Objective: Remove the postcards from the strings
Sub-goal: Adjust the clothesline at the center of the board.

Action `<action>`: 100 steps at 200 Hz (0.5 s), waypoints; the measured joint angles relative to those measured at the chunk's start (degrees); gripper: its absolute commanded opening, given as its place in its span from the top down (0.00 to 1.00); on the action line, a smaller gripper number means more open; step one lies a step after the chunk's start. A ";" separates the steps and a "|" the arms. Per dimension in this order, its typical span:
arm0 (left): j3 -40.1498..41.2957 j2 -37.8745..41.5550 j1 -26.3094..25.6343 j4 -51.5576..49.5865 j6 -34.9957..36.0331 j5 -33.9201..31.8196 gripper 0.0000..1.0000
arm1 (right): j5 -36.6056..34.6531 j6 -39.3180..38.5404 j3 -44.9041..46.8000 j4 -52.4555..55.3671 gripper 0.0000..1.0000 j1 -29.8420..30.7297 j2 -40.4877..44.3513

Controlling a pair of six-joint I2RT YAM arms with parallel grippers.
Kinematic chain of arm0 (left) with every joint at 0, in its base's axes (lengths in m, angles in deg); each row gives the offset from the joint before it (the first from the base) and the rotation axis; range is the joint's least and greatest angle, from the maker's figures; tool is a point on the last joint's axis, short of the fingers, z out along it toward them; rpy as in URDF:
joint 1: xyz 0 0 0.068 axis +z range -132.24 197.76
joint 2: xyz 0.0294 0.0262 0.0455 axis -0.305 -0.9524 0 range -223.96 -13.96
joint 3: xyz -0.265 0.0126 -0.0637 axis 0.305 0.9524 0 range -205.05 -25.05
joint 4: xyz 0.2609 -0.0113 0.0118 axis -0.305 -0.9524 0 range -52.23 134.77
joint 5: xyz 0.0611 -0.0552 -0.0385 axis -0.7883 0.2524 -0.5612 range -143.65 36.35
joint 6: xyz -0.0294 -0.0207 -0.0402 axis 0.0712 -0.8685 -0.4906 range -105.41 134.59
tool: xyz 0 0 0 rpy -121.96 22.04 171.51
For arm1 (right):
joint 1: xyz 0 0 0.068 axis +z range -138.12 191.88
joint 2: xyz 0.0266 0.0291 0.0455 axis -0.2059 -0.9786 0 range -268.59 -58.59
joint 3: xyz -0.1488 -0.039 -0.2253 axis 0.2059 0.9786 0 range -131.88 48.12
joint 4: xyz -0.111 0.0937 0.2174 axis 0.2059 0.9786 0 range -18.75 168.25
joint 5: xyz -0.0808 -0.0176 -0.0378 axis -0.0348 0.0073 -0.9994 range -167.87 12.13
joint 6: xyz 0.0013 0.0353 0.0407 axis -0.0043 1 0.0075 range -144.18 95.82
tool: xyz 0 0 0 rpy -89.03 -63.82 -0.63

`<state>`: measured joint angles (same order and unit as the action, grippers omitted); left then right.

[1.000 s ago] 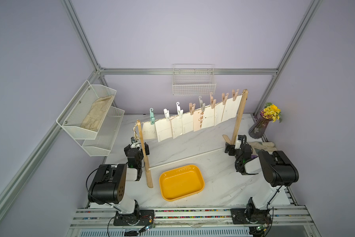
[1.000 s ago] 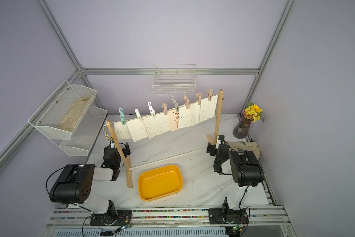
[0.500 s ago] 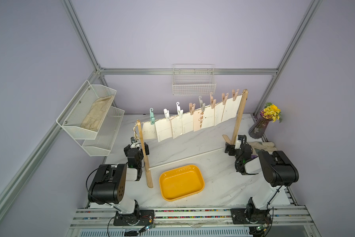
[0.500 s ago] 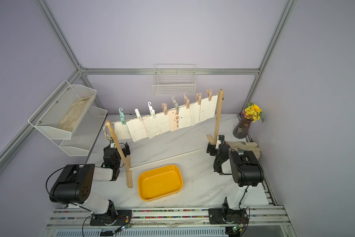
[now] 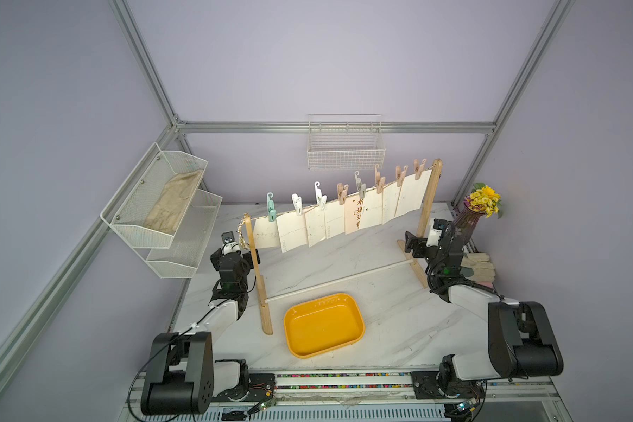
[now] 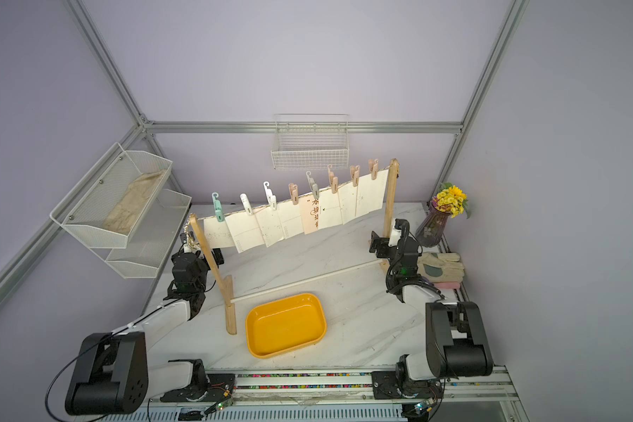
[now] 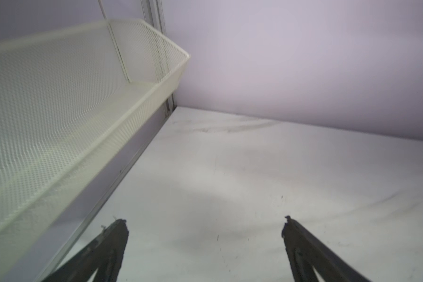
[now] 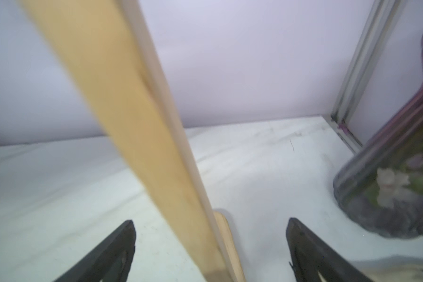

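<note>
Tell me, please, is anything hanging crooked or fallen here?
Nothing looks fallen. One postcard, under the white clothespin beside the mint clothespin, hangs lower and tilted; the others overlap on the string.

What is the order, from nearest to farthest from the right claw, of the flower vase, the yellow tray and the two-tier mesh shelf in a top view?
From the right claw:
1. Flower vase, just beside it, back right corner.
2. Yellow tray, front centre of the table.
3. Mesh shelf, on the left wall.

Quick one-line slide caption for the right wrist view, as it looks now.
Right gripper, jaws open, facing the stand's wooden post above the white table, dark glass vase nearby.
</note>
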<state>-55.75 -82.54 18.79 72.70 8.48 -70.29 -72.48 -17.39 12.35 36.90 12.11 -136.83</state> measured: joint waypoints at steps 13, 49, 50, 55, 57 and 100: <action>-3.10 3.76 0.15 -3.63 -1.90 1.60 0.00 | 0.96 4.42 -0.42 1.42 0.03 0.00 4.37; -9.81 10.36 0.42 -16.22 -13.88 1.88 0.00 | 2.10 14.86 -0.48 8.02 0.03 -0.02 14.78; -9.86 10.45 0.44 -16.44 -14.10 1.88 0.00 | 2.21 14.95 -0.48 8.15 0.03 -0.04 14.93; -9.97 11.30 0.48 -17.68 -14.75 1.95 0.00 | 2.93 15.30 -0.57 9.09 0.03 -0.04 15.96; -9.97 11.63 0.52 -18.16 -15.13 2.01 0.00 | 3.28 15.34 -0.66 9.53 0.03 -0.04 16.33; -9.68 22.34 0.61 -26.45 -17.11 0.20 0.00 | 8.44 14.67 -4.87 20.74 0.03 -0.04 19.63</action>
<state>-65.43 -60.20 19.41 46.25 -8.64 -70.09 -64.04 -2.73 7.48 57.64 12.07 -117.20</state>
